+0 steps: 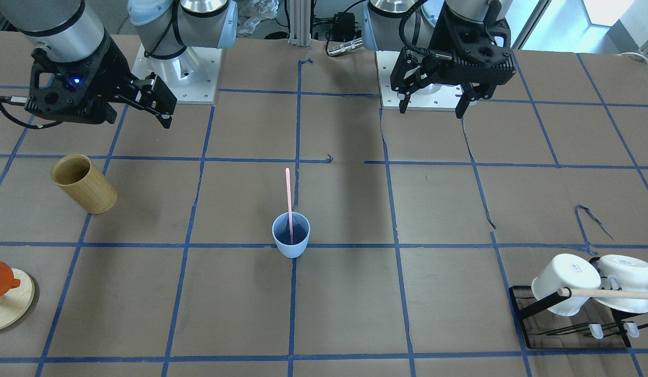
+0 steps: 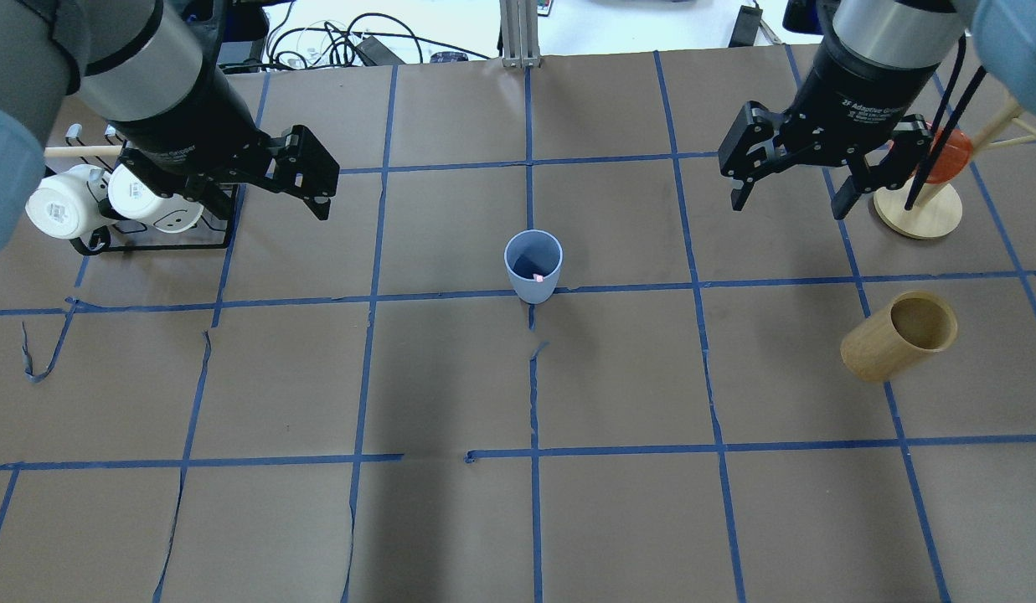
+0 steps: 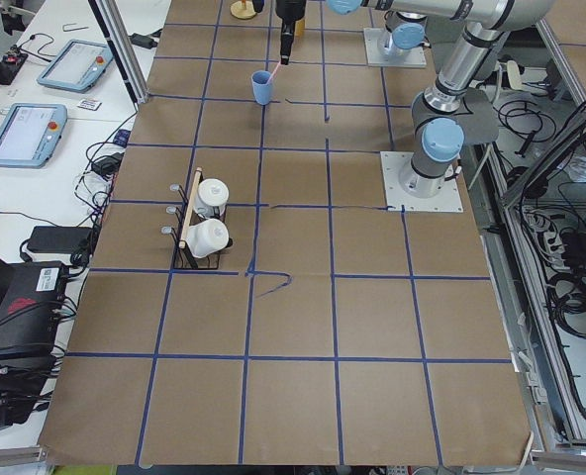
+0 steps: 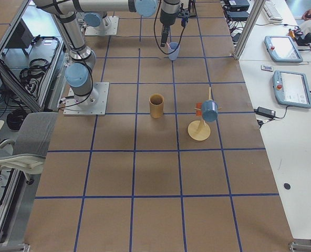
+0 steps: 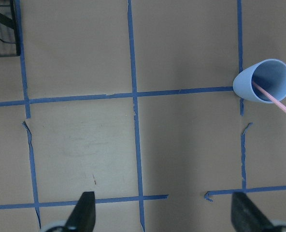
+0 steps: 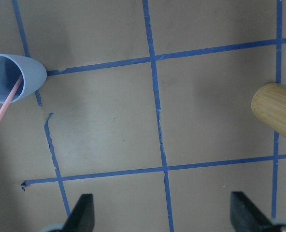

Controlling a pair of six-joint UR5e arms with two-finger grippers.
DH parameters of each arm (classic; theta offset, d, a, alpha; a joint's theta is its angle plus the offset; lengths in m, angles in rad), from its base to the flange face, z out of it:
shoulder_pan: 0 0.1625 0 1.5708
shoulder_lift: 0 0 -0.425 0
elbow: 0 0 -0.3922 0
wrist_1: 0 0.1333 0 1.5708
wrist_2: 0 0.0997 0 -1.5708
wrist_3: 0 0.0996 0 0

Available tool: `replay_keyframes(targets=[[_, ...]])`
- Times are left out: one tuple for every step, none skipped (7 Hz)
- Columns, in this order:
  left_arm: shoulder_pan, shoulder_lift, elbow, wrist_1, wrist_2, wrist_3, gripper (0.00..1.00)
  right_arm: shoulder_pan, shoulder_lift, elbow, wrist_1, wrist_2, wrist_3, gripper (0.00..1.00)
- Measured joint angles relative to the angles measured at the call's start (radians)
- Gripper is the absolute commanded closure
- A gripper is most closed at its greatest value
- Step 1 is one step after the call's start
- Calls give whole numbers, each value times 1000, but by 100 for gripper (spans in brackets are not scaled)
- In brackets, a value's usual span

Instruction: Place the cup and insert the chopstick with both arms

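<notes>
Standing upright at the middle of the counter, the cup holds the chopstick, which leans against its rim. We see the left arm and right arm raised well apart from it, each with jaws spread wide, gripping nothing.

Matt plastic cup, smooth plastic chopstick, matt brown paper table cover.
</notes>
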Motion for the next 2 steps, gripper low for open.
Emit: replay_keyframes(targets=[[0,0,0,0,0,0,0,-2,-1,0,0,-1,0,0],[0,0,0,0,0,0,0,-4,-2,-1,4,-1,1,0]])
